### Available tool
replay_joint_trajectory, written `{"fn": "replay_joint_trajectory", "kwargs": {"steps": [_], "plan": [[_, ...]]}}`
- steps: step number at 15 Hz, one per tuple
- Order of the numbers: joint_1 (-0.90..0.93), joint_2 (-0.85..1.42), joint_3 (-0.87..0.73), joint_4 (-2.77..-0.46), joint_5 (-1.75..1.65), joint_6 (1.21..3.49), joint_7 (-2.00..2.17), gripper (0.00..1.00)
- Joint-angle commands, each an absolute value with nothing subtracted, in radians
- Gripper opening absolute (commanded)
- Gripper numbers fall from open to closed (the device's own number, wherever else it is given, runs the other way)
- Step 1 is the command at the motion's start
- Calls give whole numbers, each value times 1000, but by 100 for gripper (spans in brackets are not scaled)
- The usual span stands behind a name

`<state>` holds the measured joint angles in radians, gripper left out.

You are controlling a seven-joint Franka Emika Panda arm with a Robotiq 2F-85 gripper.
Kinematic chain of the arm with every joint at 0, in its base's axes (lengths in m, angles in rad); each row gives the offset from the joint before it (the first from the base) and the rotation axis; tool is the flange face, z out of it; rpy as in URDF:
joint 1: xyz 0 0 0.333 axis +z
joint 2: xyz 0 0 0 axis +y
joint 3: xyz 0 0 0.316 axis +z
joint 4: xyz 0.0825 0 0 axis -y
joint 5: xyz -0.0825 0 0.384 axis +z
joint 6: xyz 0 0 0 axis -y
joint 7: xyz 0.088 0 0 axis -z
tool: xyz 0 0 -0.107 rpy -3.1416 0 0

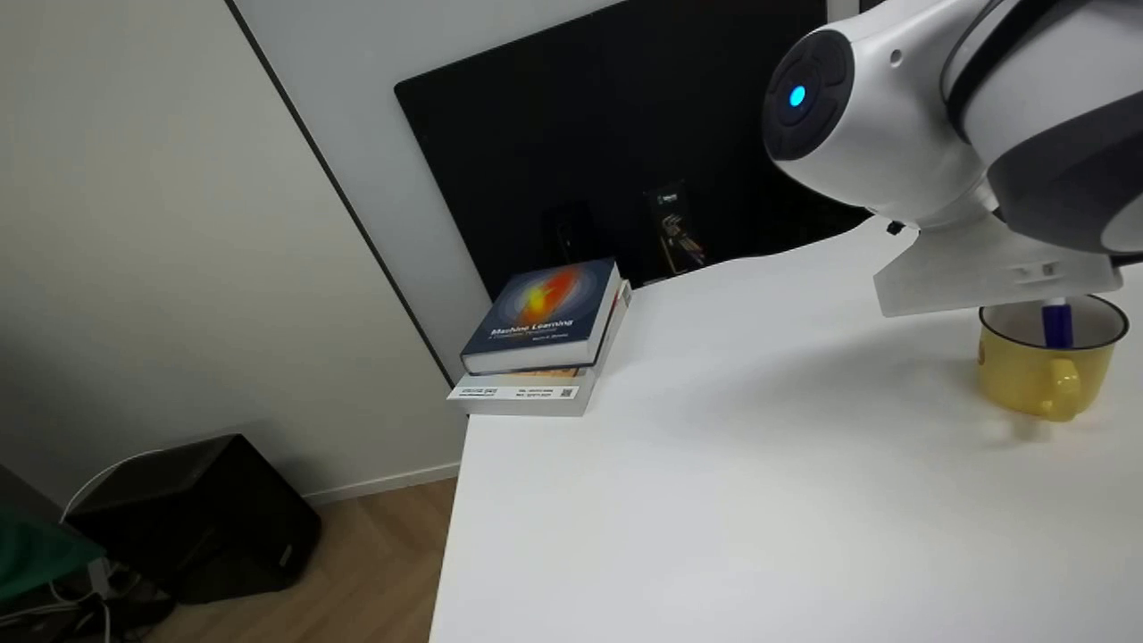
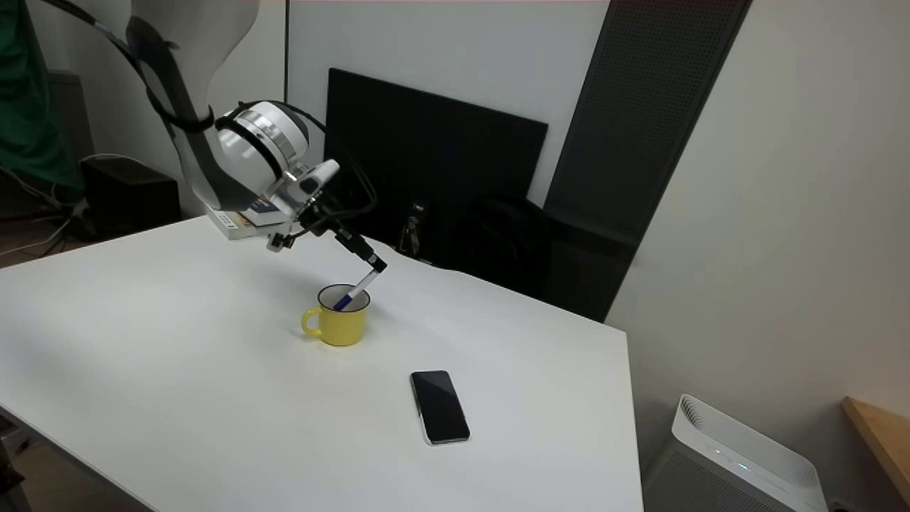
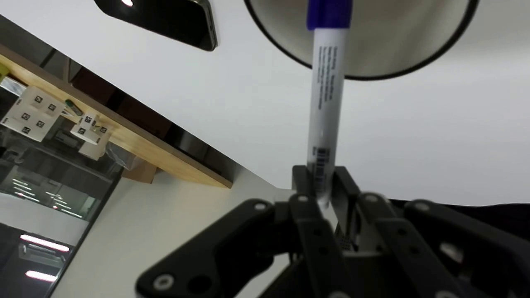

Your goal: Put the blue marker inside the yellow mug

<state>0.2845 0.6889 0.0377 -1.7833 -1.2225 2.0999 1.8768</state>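
Note:
The blue marker (image 3: 325,87) has a white barrel and a dark blue cap end. My gripper (image 3: 324,179) is shut on the tail of its barrel, with a fingertip on each side. In an exterior view the marker (image 2: 364,283) hangs tilted from the gripper (image 2: 379,265), cap end down and inside the mouth of the yellow mug (image 2: 343,328). The mug stands upright on the table; its handle shows in both exterior views. In an exterior view the cap (image 1: 1057,327) shows inside the mug (image 1: 1027,379), while the fingers are hidden behind the arm. I cannot tell whether the cap touches the mug.
A black phone (image 2: 440,407) lies on the white table (image 2: 540,384) near the mug. Stacked books (image 1: 545,321) sit at a table corner. A dark monitor (image 2: 426,149) stands behind the table. A white appliance (image 2: 739,455) stands beside the table's edge.

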Motion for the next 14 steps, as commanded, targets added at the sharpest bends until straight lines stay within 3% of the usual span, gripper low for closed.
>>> {"fn": "replay_joint_trajectory", "kwargs": {"steps": [1, 5, 6, 8, 14], "plan": [[280, 709, 45, -1764, -1230, 2072, 1904, 4], [281, 711, 47, -1770, -1228, 2058, 1906, 4], [281, 709, 48, -1771, -1226, 2057, 1906, 41], [280, 708, 52, -1770, -1221, 2054, 1902, 49], [282, 696, 70, -1761, -1210, 2055, 1886, 89]]}}
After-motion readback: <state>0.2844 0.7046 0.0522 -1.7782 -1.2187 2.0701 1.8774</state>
